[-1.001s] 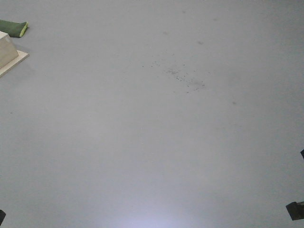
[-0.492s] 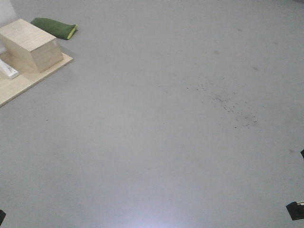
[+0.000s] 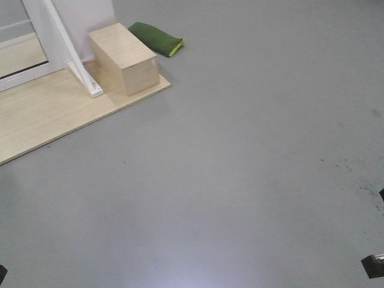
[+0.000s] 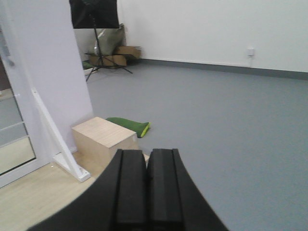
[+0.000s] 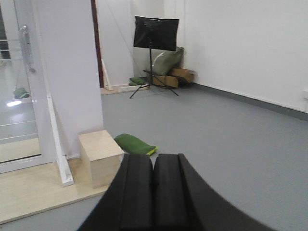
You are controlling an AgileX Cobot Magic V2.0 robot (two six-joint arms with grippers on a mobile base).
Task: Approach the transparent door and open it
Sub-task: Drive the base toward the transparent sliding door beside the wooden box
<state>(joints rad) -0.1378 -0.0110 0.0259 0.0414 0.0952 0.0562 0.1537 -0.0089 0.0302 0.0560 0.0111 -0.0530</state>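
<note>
Most of the front view is bare grey floor (image 3: 240,180), so the approach is only partly made. The transparent door (image 5: 14,110) stands at the far left of both wrist views and in the top left corner of the front view, well apart from both arms. It is a tall glass pane in a white frame with thin white bars across it, set beside a plain white panel (image 5: 67,72).

I judge it to be heavy and stiff, and it should run sideways on its track rather than swing. The glass will be slick and easy to mark (and brittle if knocked by a metal finger), so the pane itself is no place to push.

At its foot lies a low wooden platform (image 3: 48,114), and a slanted white brace (image 4: 53,130) props the frame. A wooden box (image 3: 123,57) sits on the platform corner, with a green bag (image 3: 156,37) on the floor just behind it. Both lie on the near side of the door and will need a wide berth.

The place to take hold is the curved grey handle (image 5: 26,48), high on the frame edge, hooked or clasped and pulled steadily along the track.

The left gripper (image 4: 147,159) and the right gripper (image 5: 153,163) each have their fingers pressed together, holding nothing.
</note>
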